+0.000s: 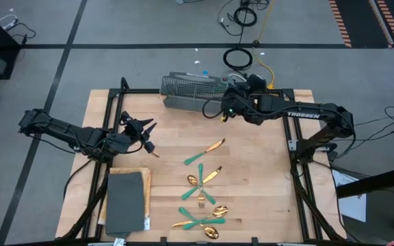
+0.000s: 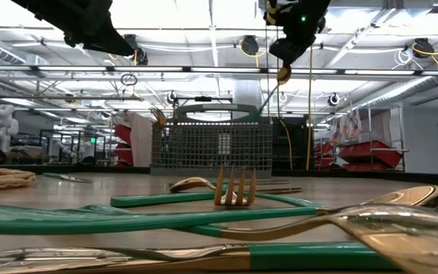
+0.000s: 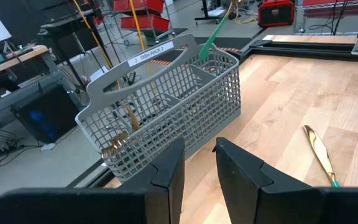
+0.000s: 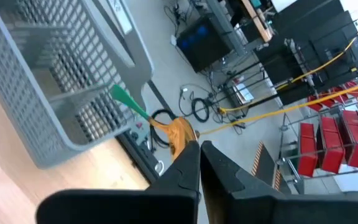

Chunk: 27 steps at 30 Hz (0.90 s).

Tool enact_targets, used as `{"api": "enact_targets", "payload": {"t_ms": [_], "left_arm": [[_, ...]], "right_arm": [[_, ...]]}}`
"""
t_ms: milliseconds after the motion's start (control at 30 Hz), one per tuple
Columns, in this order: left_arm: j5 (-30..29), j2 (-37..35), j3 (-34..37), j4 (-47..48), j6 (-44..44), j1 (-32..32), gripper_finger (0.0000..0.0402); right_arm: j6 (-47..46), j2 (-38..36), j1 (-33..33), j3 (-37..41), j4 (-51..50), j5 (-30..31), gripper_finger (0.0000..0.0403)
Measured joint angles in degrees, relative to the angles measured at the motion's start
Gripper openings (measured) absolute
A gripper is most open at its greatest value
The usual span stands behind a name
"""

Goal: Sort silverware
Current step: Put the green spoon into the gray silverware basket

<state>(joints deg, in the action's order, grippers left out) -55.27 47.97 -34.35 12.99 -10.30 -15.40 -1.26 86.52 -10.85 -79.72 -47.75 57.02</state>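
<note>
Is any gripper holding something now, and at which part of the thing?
The right gripper holds one piece of silverware by its gold head, green handle hanging toward the basket. The left gripper is open and holds nothing.

Two inscriptions are legible. The right arm [image 1: 318, 113] carries the brand name "TROSSEN" in white capitals along its dark forearm link, readable in the high view. The handle of the grey wire-mesh basket [image 3: 166, 99] bears a white label strip reading "DISH RACK 2", preceded by a small "2", readable in the left wrist view. Other signs and screens in the room beyond the table are too small to read.
</note>
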Motion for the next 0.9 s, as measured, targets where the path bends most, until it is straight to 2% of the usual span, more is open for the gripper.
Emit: {"api": "enact_targets", "payload": {"t_ms": [267,500,900], "left_arm": [[0.0,0.0,0.0,0.0,0.0,0.0,0.0099],[0.0,0.0,0.0,0.0,-1.3,0.0,0.0099],[0.0,0.0,0.0,0.0,-1.3,0.0,0.0099]], "right_arm": [[-0.8,0.0,-0.1,0.0,-4.0,-0.8,0.0],[2.1,0.2,-1.3,0.0,-3.1,-6.5,0.0],[12.7,0.3,-4.8,0.0,3.0,-15.1,0.0]]}}
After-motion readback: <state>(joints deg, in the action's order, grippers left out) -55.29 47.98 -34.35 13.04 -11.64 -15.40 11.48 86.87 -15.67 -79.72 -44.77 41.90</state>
